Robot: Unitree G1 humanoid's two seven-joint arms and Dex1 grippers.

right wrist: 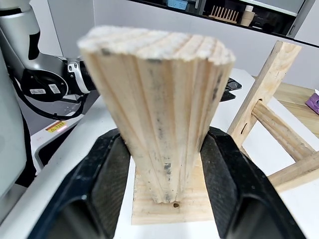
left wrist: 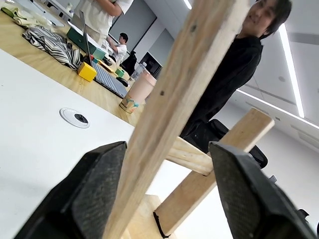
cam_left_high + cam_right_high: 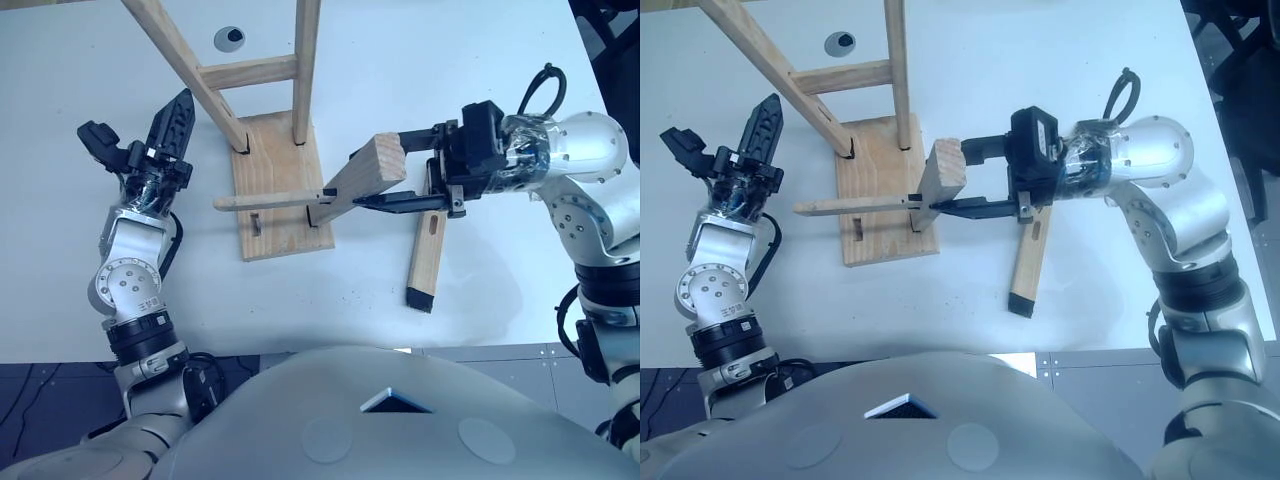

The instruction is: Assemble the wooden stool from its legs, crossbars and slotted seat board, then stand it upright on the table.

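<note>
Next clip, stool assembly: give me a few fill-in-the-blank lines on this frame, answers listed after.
1. ___ legs stand in the seat board, joined by a crossbar.
2. The right pincer is shut on a tilted leg whose dowel sticks out toward the robot's ___.
3. A fourth leg lies flat on the table, to the ___ of the seat board.
4. The left pincer is ___ and holds nothing.

Missing words: Two; left; right; open.
</note>
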